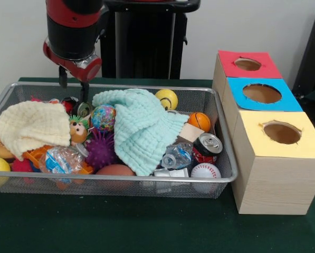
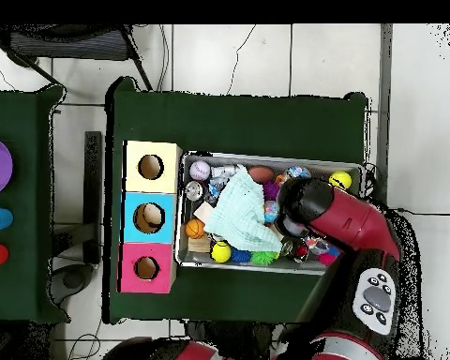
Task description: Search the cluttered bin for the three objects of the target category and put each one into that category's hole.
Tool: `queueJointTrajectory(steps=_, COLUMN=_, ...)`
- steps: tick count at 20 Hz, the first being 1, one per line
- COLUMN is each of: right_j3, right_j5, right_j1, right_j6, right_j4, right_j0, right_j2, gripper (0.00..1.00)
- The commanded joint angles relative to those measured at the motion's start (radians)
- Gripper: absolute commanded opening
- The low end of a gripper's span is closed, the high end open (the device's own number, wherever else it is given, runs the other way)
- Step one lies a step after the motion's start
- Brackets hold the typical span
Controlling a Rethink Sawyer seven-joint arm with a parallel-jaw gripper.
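The silver wire-mesh bin [image 1: 220, 178] is full of clutter; it also shows in the overhead view [image 2: 266, 157]. A tan-orange figure [image 1: 78, 130] with a green tuft and a face lies left of centre, partly under a pale yellow cloth [image 1: 33, 126]. My gripper [image 1: 74, 88] hangs over the bin's far left corner, just behind the figure, open and empty. Its fingertips [image 1: 85, 94] reach down to rim height. In the overhead view the arm [image 2: 308, 202] covers the gripper. I cannot pick out the small pale yellow toy or a third one.
A mint cloth [image 1: 141, 126] covers the bin's middle. Around it lie a purple spiky ball [image 1: 100, 149], a yellow smiley ball [image 1: 166, 98], a can [image 1: 207, 145] and a baseball [image 1: 204, 171]. Red [image 1: 247, 63], blue [image 1: 263, 94] and yellow [image 1: 281, 132] hole boxes stand beside the bin.
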State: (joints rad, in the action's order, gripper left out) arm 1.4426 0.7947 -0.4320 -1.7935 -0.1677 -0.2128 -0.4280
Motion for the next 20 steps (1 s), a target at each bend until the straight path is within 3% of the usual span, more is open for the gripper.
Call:
queueJointTrajectory(steps=1, right_j3=0.121, right_j5=-0.07, right_j1=0.017, right_j6=-0.244, right_j4=-0.1, right_j0=-0.036, right_j2=0.123, gripper=1.0)
queueJointTrajectory(steps=5, right_j3=0.157, right_j5=-0.158, right_j1=0.031, right_j6=-0.248, right_j4=-0.149, right_j0=-0.052, right_j2=0.153, gripper=1.0)
queueJointTrajectory(steps=11, right_j3=0.166, right_j5=-0.178, right_j1=0.044, right_j6=-0.234, right_j4=-0.18, right_j0=-0.054, right_j2=0.152, gripper=1.0)
queueJointTrajectory(steps=14, right_j3=0.171, right_j5=-0.277, right_j1=0.042, right_j6=-0.218, right_j4=-0.179, right_j0=-0.054, right_j2=0.162, gripper=1.0)
queueJointTrajectory(steps=20, right_j3=0.2, right_j5=-0.299, right_j1=0.048, right_j6=-0.221, right_j4=-0.208, right_j0=-0.06, right_j2=0.186, gripper=1.0)
